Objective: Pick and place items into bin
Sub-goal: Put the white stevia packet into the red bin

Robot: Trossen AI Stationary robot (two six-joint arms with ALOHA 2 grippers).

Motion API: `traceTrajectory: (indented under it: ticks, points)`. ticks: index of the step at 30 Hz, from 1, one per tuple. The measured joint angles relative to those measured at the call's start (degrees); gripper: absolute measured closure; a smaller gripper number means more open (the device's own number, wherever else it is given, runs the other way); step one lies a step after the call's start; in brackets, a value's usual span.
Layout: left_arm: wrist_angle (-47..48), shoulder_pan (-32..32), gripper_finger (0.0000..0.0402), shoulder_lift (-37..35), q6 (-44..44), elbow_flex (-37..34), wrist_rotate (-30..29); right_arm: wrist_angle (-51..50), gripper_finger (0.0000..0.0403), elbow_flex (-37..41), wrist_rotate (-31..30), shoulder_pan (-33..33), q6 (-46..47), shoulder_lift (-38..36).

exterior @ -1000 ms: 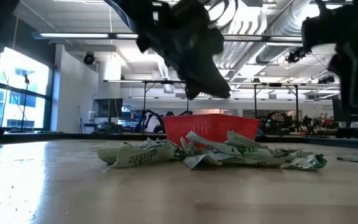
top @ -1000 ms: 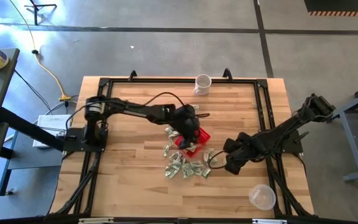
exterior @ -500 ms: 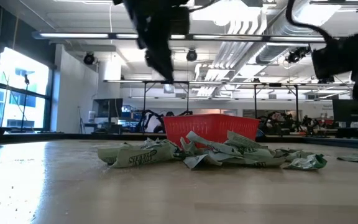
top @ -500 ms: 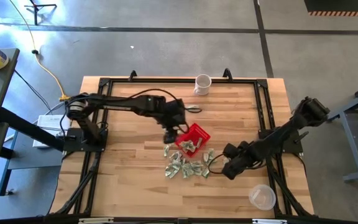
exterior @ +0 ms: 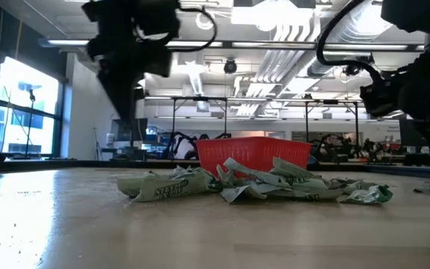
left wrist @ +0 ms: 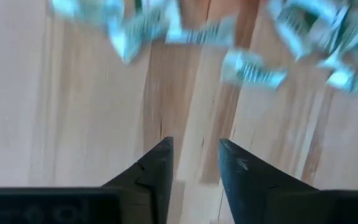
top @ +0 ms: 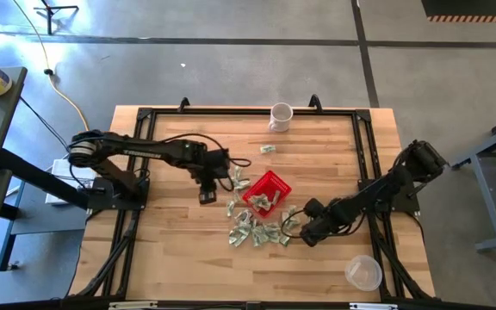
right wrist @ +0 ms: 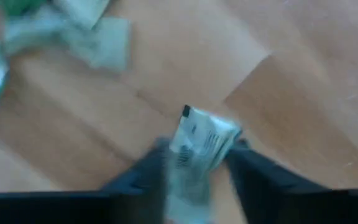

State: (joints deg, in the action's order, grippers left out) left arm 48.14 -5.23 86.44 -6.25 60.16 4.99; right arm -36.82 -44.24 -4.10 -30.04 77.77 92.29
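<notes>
One red basket (top: 268, 191), one white mug (top: 281, 115), one clear cup (top: 362, 273), many paper pieces (top: 257, 229).

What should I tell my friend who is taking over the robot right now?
Left gripper: jaws a little apart and holding nothing, over bare table to the left of the red basket.
Right gripper: jaws closed on one paper piece, low over the table just right of the paper pile.
Done: a few paper pieces already lie in the basket.
Left: the held piece goes in next, then the pile in front of the basket and the stray pieces around it, including one near the white mug. The clear cup stays where it is.
</notes>
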Motion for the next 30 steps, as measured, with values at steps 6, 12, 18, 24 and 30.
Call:
traceTrajectory:
  ticks: [6,12,18,24,30]
  points:
    - [-6.9,0.0,0.0258,-7.4,-3.9,-11.6,-1.2,-4.3,0.0374,-5.5,-2.8,6.0,-3.9,-7.7]
    - [-25.0,-0.1,0.0247,-9.2,-8.2,-18.8,-6.5,-3.3,0.0394,-13.4,-9.2,16.3,-21.2,-11.1]
    - [-37.8,-0.3,0.0207,-3.7,-8.6,-18.5,-8.3,5.8,0.0310,-13.7,-0.5,25.3,-31.4,-6.8]
    - [-37.4,-4.6,0.0143,2.7,-9.2,-15.5,-7.1,7.9,0.0191,-13.9,0.4,29.5,-30.4,-7.3]
    - [-37.6,-7.7,0.0110,7.7,-7.9,-11.0,-4.4,-3.2,0.0116,-17.0,-6.7,28.2,-36.2,-11.5]
